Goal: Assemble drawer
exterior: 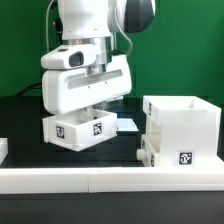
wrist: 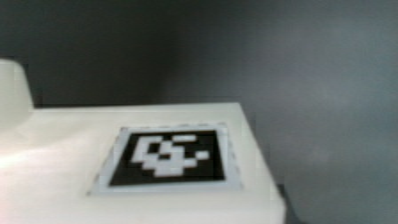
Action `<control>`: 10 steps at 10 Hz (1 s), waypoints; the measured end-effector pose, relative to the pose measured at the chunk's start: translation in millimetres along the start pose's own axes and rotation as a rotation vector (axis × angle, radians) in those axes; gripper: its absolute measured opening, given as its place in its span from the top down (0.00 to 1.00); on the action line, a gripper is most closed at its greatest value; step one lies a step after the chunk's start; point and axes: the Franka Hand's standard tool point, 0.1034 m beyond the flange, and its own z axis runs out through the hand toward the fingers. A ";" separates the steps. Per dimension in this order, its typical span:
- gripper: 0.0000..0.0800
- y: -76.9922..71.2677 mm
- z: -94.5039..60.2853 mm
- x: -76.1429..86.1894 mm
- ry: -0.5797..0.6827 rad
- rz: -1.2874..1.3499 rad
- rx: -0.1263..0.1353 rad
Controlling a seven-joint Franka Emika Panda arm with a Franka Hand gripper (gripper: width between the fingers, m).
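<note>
A white drawer tray [exterior: 80, 129] with black-and-white tags on its front sits tilted directly under my gripper [exterior: 88, 108], in the middle of the exterior view. The fingers are hidden behind the hand and the tray's wall, and the tray looks gripped from above. In the wrist view the tray's white wall [wrist: 71, 140] and one tag [wrist: 171, 156] fill much of the lower half, very close. The tall white housing [exterior: 182, 125] stands at the exterior view's right, open at the top, with a tag on its front. A second tray [exterior: 147, 152] sticks out of its lower left side.
A long white border rail [exterior: 100, 179] runs along the front of the black table. A flat white marker board [exterior: 127, 122] lies between the tray and the housing. A small white piece [exterior: 3, 150] sits at the exterior view's left edge.
</note>
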 end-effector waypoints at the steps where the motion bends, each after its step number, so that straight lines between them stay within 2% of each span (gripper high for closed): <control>1: 0.95 3.8 -1.5 3.1 -0.007 -0.080 -0.004; 3: 0.95 6.8 -3.0 4.1 -0.020 -0.261 -0.016; 7: 0.95 8.3 -1.9 1.9 -0.034 -0.532 -0.016; 9: 0.95 10.7 -1.8 8.6 -0.056 -0.690 -0.026; 10: 0.95 10.9 -1.5 14.8 -0.056 -0.689 -0.029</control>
